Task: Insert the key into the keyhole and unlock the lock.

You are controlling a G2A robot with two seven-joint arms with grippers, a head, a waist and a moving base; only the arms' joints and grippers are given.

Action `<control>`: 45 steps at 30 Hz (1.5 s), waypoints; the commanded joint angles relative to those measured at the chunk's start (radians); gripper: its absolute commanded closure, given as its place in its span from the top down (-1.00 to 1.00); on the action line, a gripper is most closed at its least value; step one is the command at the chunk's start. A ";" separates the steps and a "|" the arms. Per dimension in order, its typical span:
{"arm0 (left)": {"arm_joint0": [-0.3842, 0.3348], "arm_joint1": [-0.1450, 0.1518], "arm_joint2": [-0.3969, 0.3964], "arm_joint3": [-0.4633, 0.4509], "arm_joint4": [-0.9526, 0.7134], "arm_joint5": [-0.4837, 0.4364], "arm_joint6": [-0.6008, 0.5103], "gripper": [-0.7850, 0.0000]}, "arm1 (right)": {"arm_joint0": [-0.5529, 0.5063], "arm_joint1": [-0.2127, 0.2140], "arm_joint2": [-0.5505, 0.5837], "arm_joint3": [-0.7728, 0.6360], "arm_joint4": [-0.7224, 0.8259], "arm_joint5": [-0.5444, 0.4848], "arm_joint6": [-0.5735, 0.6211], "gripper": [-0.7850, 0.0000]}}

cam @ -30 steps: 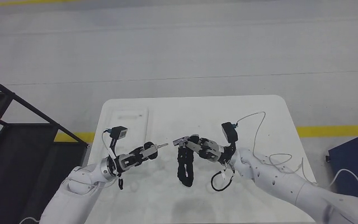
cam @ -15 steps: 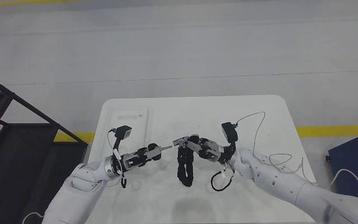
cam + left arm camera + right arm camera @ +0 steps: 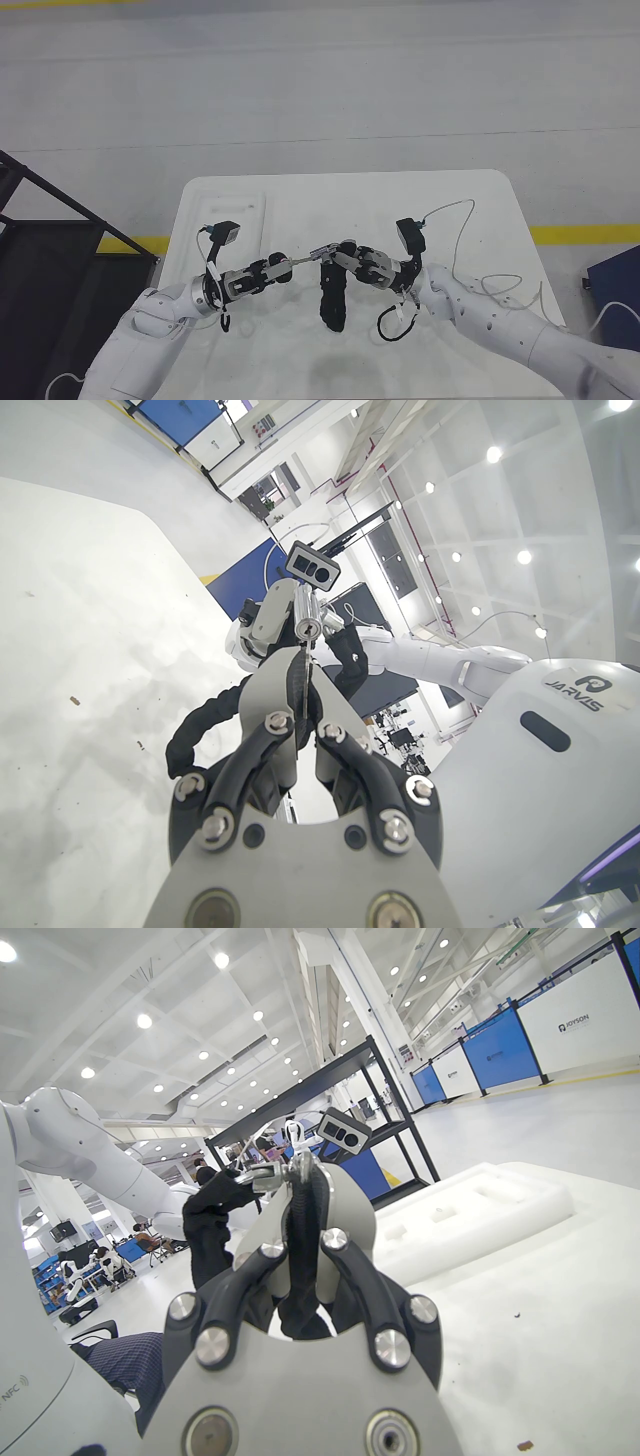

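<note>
1. Left hand (image 3: 304, 660): flat grey metal fingers pinched together on the key (image 3: 300, 260), a thin blade held over the worktop's (image 3: 450, 210) middle.
2. Key tip meets the round keyhole face of the lock (image 3: 306, 622), a shiny steel cylinder; whether it has entered, I cannot tell.
3. Right hand (image 3: 300, 1188) is clamped on the lock's black woven sleeve (image 3: 330, 300), which droops toward the near edge.
4. White moulded foam tray (image 3: 232, 210) lies at the far left corner.

One key (image 3: 305, 652), one lock (image 3: 330, 296), one foam tray (image 3: 505, 1210) — two end effectors (image 3: 302, 680) (image 3: 305, 1189).
</note>
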State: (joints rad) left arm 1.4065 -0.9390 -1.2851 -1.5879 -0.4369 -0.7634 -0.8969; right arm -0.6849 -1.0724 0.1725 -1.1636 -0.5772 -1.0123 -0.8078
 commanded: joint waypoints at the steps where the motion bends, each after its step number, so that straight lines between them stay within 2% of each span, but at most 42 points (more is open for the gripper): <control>1: -0.001 0.000 -0.001 0.002 -0.002 -0.001 0.002 -1.00 | 0.000 0.000 0.000 0.000 0.000 0.000 0.000 -1.00; 11: 0.007 0.000 -0.015 -0.004 0.031 -0.031 0.007 -1.00 | 0.000 0.000 0.000 0.000 0.000 0.000 0.000 -1.00; 45: 0.008 -0.004 -0.028 -0.036 0.085 -0.037 0.043 -1.00 | 0.000 0.000 0.000 0.000 0.000 0.000 0.000 -1.00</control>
State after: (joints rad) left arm 1.4131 -0.9430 -1.3106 -1.6212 -0.3567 -0.7976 -0.8556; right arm -0.6849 -1.0725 0.1725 -1.1637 -0.5772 -1.0123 -0.8077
